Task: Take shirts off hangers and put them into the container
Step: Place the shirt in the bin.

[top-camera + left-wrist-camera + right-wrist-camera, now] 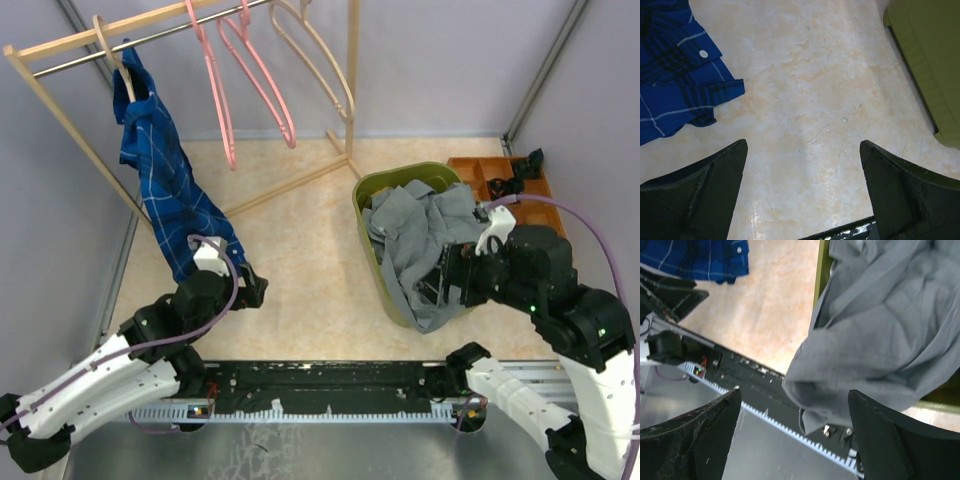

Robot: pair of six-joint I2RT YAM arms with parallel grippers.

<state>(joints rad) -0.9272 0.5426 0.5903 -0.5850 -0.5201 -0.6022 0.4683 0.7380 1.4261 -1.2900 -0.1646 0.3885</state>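
Top external view: the grey shirt (420,235) lies heaped in the green bin (400,172) at right, where the task wants it, while the right claw (445,282) and left claw (254,290) gape wide, empty.

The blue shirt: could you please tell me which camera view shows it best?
The top external view: the blue shirt is seen almost whole, hanging from its hanger. Both wrist views catch only a corner.

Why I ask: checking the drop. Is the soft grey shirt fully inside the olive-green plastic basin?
Partly out: the grey shirt is heaped in the olive-green plastic basin, but a fold drapes over its near rim.
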